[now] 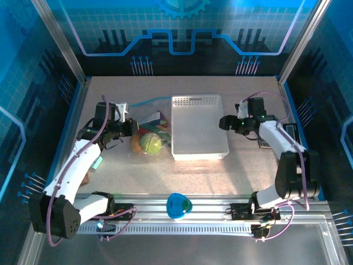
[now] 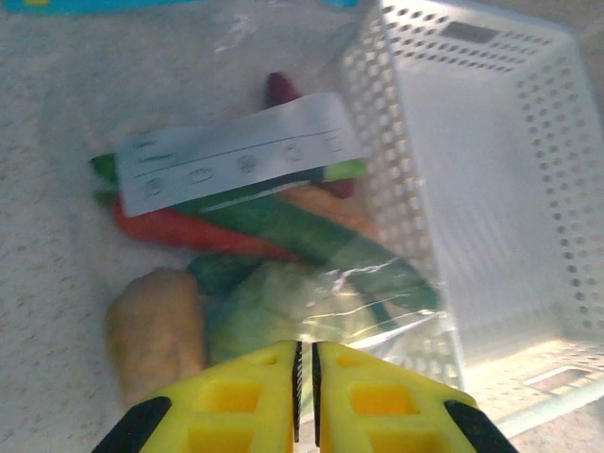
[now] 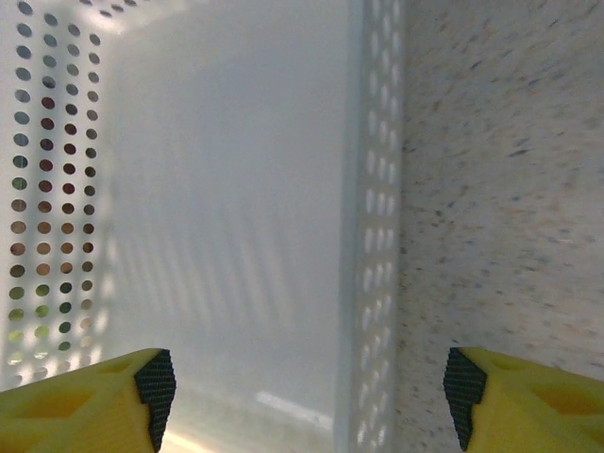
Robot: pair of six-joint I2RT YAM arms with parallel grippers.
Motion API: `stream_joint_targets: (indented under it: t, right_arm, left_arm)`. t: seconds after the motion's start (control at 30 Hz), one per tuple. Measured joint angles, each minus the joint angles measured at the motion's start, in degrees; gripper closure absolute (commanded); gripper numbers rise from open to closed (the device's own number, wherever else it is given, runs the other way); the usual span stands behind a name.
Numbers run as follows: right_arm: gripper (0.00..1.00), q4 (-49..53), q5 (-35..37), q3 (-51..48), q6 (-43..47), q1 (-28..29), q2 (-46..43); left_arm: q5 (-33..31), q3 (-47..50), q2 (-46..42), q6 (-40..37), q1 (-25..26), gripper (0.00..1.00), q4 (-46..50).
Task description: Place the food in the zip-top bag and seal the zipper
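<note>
The clear zip-top bag (image 1: 148, 118) lies flat just left of the white basket (image 1: 196, 100), and the food is inside it. Through the film I see a light-green cabbage (image 2: 274, 311), a tan piece (image 2: 156, 326), a red chili (image 2: 189, 231) and a dark-green cucumber (image 2: 302, 231), partly under a white label (image 2: 241, 156). The light-blue zipper (image 1: 151, 100) runs along the bag's far edge. My left gripper (image 2: 304, 354) is above the bag's near-left edge (image 1: 131, 128), nearly shut with no film between its tips. My right gripper (image 3: 310, 396) is open, straddling the basket's right wall (image 3: 377, 236).
The basket (image 2: 377, 160) holds nothing and touches the bag's right side. A blue round object (image 1: 178, 205) rests on the near rail. A small dark item (image 1: 265, 143) lies right of the right arm. A teal scrap (image 1: 98, 162) lies by the left arm.
</note>
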State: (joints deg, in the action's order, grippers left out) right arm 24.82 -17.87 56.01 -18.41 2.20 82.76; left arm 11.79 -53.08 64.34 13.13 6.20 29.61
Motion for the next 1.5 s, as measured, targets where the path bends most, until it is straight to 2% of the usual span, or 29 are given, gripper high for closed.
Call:
stream_joint_targets:
  t: [0.1,0.17,0.2,0.23,0.27,0.3,0.43,0.57,0.73,0.9,1.07,1.23,1.33,1.4,1.5]
  right_arm:
    - [0.17,0.0,3.9,-0.8,1.0,-0.1,-7.9]
    - [0.08,-0.3,5.5,-0.9,2.1,-0.4,-13.0]
    - [0.0,-0.5,6.1,-0.9,2.7,-0.5,-15.6]
    - [0.0,-0.5,6.6,-0.9,3.2,-0.6,-17.9]
    - [0.0,-0.7,7.0,-1.0,3.9,-0.7,-20.5]
    - [0.0,-0.9,7.3,-1.2,4.3,-0.8,-22.7]
    - [0.0,-1.5,9.1,-2.5,5.7,-0.8,-29.1]
    - [0.0,-2.1,10.6,-5.2,6.8,-0.9,-32.0]
    - [0.0,-2.7,11.8,-9.1,7.5,-0.9,-32.7]
    - [0.0,-4.4,12.3,-10.3,7.6,-0.9,-32.2]
    - [0.0,-6.9,13.3,-11.9,8.0,-1.2,-30.9]
    - [0.0,-11.3,14.8,-16.5,8.4,-1.2,-29.3]
    - [0.0,-15.2,16.1,-19.7,8.6,-1.2,-27.3]
    - [0.0,-18.6,17.2,-22.4,8.6,-1.2,-25.9]
    - [0.0,-25.0,18.1,-27.1,9.0,-1.2,-25.0]
  left_arm:
    - [-0.5,3.2,-2.0,0.1,-2.1,0.8,-2.0]
    - [-1.2,4.6,-3.8,0.1,-2.7,0.77,-3.1]
    - [-1.7,5.2,-4.9,0.0,-2.8,0.73,-4.0]
    - [-2.1,5.7,-5.9,0.0,-3.0,0.66,-5.1]
    - [-3.0,6.4,-7.3,0.0,-3.1,0.43,-6.3]
    - [-3.8,7.2,-8.8,-0.4,-3.1,0.02,-7.7]
    - [-8.5,10.8,-13.8,-1.1,-3.3,0.01,-13.4]
    - [-15.7,17.0,-17.0,-1.2,-3.4,0.01,-21.2]
    - [-22.7,28.9,-16.2,-1.6,-3.4,0.01,-34.0]
    - [-25.0,36.5,-5.2,-3.5,-3.5,0.01,-48.6]
    - [-26.5,38.2,8.0,-6.1,-3.5,0.01,-65.8]
    - [-27.1,38.4,14.9,-8.8,-3.5,0.01,-80.3]
    - [-27.0,39.5,23.2,-10.2,-3.5,0.01,-92.1]
    - [-27.0,40.5,26.3,-10.1,-3.5,0.01,-95.4]
    - [-26.6,40.0,25.6,-10.8,-3.5,0.01,-95.8]
